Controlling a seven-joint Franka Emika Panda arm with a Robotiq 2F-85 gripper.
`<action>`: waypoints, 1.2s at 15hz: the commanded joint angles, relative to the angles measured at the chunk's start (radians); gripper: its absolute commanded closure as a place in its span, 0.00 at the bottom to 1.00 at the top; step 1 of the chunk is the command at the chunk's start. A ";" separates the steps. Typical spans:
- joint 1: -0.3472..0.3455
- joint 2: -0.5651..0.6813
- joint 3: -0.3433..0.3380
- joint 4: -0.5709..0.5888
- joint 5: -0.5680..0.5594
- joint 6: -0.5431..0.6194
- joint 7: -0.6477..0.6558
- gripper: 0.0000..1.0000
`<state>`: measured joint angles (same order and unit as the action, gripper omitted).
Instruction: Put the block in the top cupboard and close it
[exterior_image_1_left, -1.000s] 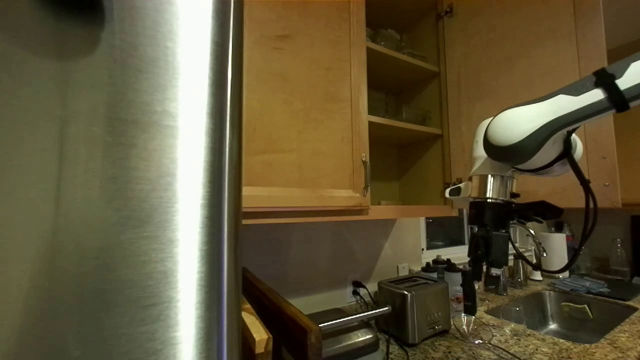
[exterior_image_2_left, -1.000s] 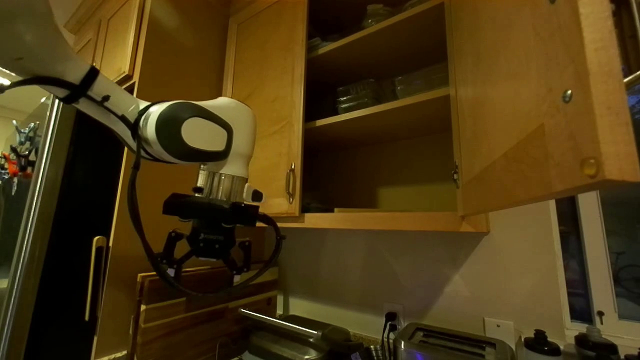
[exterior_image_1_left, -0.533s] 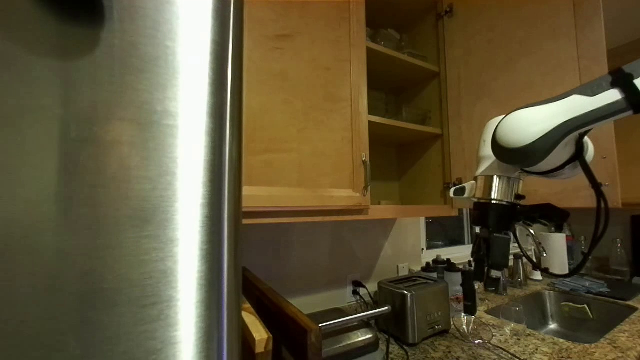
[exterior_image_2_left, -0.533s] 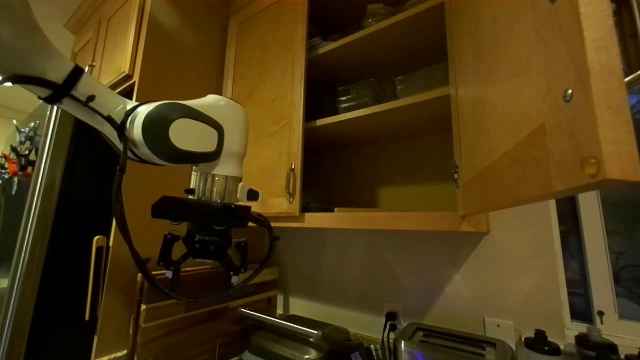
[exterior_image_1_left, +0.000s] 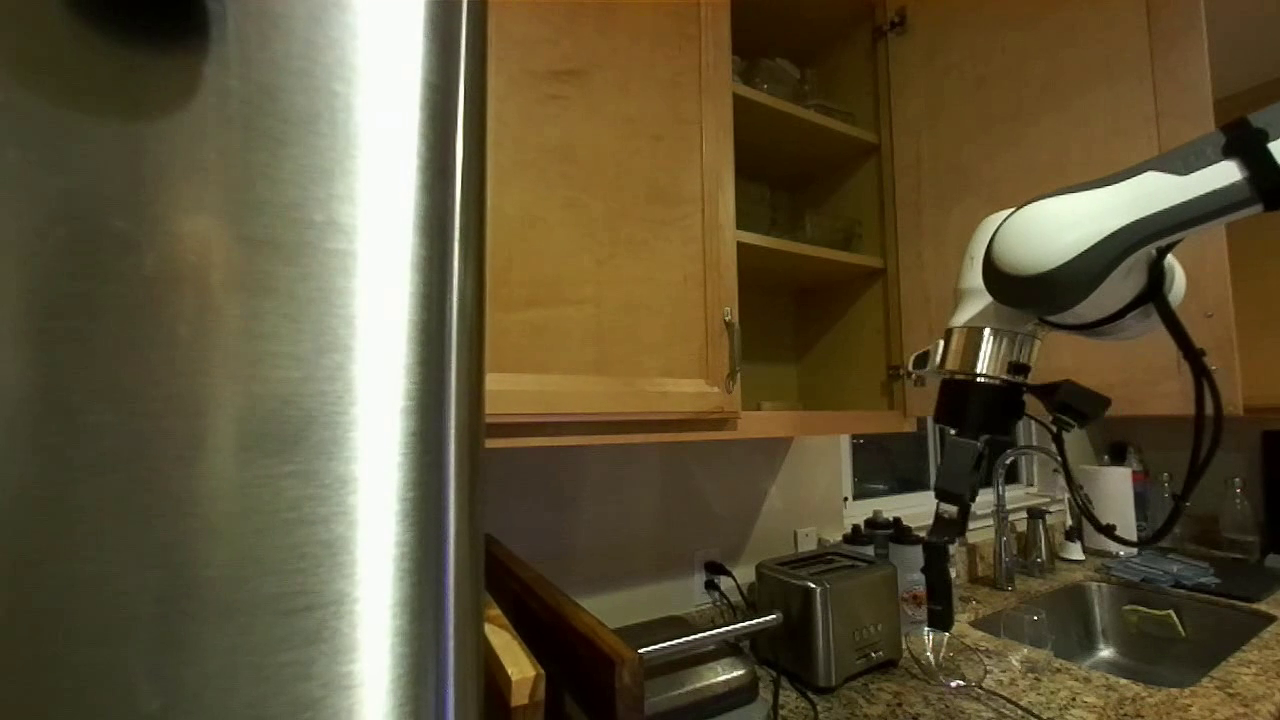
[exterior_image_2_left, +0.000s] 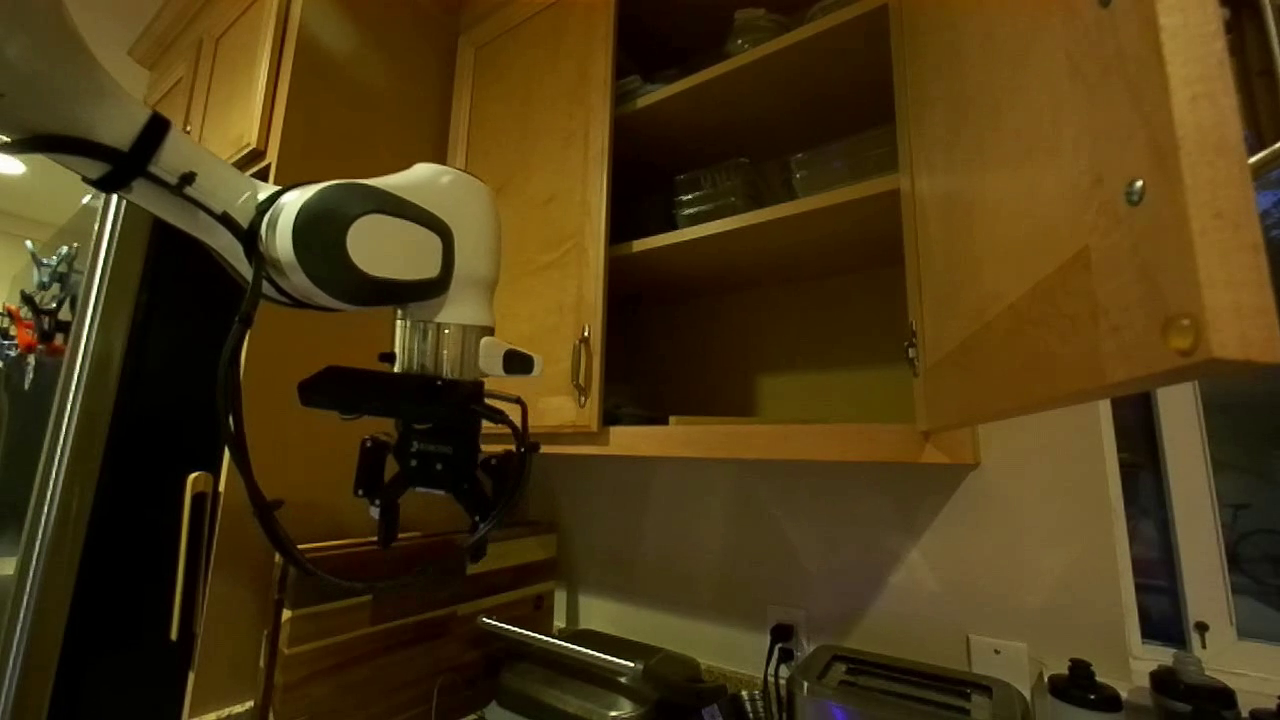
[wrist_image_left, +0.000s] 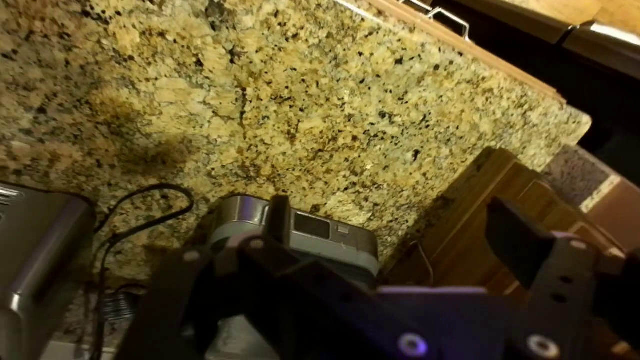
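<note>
"What's the cupboard (exterior_image_2_left: 765, 444) made of?"

"Honey-coloured wood, smooth and lightly grained. One flat framed door (exterior_image_2_left: 535, 230) is shut, with a slim metal handle (exterior_image_2_left: 582, 365); the other door (exterior_image_2_left: 1050, 220) stands open, its squared edge thick and plain."

"And the block (exterior_image_2_left: 720, 420)?"

"Inside, on the cupboard's floor: a long, pale, straight-edged strip of wood lying just behind the front edge, under the shelves (exterior_image_2_left: 760, 216)."

"How about the gripper (exterior_image_2_left: 431, 543)?"

"Its fingers (wrist_image_left: 279, 220) stand apart, with a wide gap between them. It's black and angular, and hangs outside the cupboard, lower than its bottom edge."

"What's around it?"

"A speckled stone counter (wrist_image_left: 300, 100), tan with black flecks. On it, a boxy steel toaster (exterior_image_1_left: 835, 620) with softened corners, a rounded metal appliance (wrist_image_left: 355, 240), and wooden cutting boards (exterior_image_2_left: 410, 650) stood on edge. In an exterior view a brushed-steel fridge (exterior_image_1_left: 250, 400) fills one side."

"And room to move?"

"In the wrist view a broad stretch of counter runs to a straight edge and a rounded corner, with the cutting boards near that corner. Higher up, the opening to the shelves lies between the two doors. How far the gripper is from the cutting boards, I can't tell."
</note>
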<state>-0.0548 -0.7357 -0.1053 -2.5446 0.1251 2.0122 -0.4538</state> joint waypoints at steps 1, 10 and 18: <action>-0.042 -0.071 -0.005 0.006 -0.059 -0.006 0.166 0.00; -0.247 -0.090 -0.116 0.014 -0.339 0.060 0.282 0.00; -0.270 -0.080 -0.180 0.027 -0.362 0.062 0.259 0.00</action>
<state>-0.3379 -0.8140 -0.2767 -2.5216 -0.2281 2.0796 -0.2023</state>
